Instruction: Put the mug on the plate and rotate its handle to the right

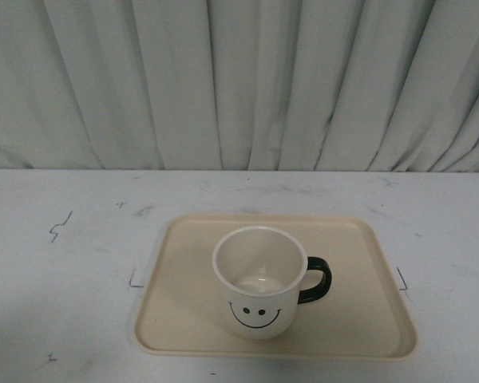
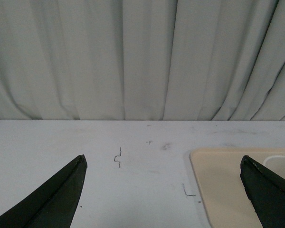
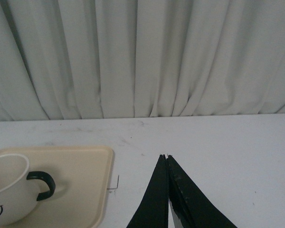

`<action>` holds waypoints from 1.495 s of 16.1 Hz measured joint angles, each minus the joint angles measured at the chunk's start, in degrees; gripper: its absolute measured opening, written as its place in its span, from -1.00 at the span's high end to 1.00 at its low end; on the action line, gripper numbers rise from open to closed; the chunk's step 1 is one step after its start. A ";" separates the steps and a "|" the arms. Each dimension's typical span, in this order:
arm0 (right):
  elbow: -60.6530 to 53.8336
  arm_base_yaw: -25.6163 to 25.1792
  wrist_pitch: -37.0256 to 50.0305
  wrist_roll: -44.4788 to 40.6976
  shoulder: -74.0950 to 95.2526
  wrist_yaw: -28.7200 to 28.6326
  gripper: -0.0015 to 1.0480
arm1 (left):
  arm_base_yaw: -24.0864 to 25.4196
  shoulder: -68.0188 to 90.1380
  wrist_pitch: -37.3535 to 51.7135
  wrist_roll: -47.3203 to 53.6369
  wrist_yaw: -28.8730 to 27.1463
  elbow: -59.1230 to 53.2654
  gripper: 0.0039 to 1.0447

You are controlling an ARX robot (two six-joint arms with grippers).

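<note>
Nearest the wrist cameras, both tools are seen apart from the task's things. On the left tool (image 2: 161, 166) the jaws are spread wide, with nothing between them but bare surface (image 2: 133, 152); the plate (image 2: 218, 180) lies just beyond its right-hand finger. On the right tool (image 3: 167, 159) the jaws are pressed together with nothing held, and the plate's corner (image 3: 97, 190) lies off to its left, a short way apart.

Farther out, the mug (image 1: 258, 279) is seen standing upright on the plate, inside the rim, roughly central and toward the near edge, with its smiley face turned to the robot. The handle (image 1: 318, 279) is pointed to the robot's right, toward the side where the right tool is kept. Neither tool is touching the mug.

Both parts of the task are judged done: the mug is set on the plate and the handle is turned right. Little is called for by the next move, it is judged, beyond keeping both tools clear of the mug; a small turning correction would be needed only if the handle were found slightly off.

Beyond the surface, a pleated pale curtain (image 1: 239, 80) closes off the background.
</note>
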 joint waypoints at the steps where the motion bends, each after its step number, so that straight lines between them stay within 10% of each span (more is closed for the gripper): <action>1: 0.00 0.00 0.39 -0.02 0.00 -0.02 0.96 | 0.00 0.00 0.00 0.00 0.02 0.02 -0.88; 4: 0.00 0.00 0.50 -0.02 0.02 0.00 0.48 | 0.00 0.00 -0.02 0.00 0.00 0.00 -0.88; 5: 0.00 0.00 0.52 -0.02 0.02 0.00 -0.04 | 0.00 0.00 0.00 0.00 0.00 0.00 -0.88; 13: 0.00 0.00 0.50 -0.02 0.02 0.00 -0.84 | 0.00 0.00 0.00 0.00 0.00 0.00 -0.88; 24: 0.00 0.00 0.50 0.04 0.02 0.00 -0.87 | 0.00 0.00 0.00 0.00 0.00 0.00 -0.88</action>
